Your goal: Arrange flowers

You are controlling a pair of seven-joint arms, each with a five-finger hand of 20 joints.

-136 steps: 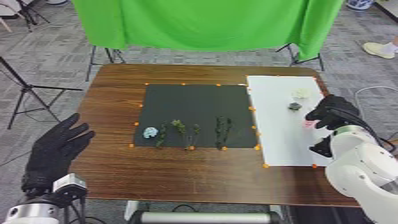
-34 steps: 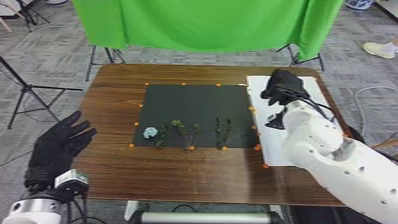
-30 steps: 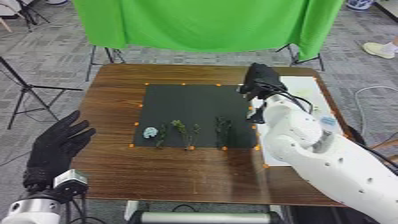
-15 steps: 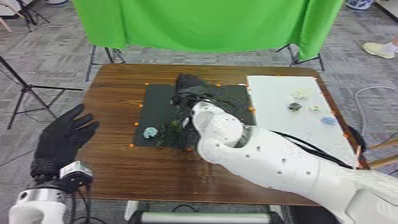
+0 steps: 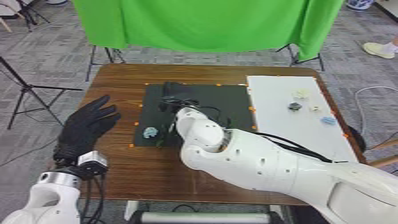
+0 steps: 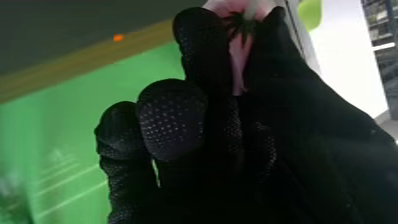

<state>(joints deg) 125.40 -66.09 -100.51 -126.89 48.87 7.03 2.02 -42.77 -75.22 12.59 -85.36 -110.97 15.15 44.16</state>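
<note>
The right hand has swung from white sheet to dark mat, fingers pinching a pink flower; placing it looks next

The head view looks forward and down from high behind the right hand, well back; the wrist view looks along that hand from close by. Both catch the green cloth and part of the tabletop in front of it.

Ahead of me: green cloth hanging past the brown table's far edge | my left: black tripod on grey carpet | my right: pale cable, wooden legs
</note>
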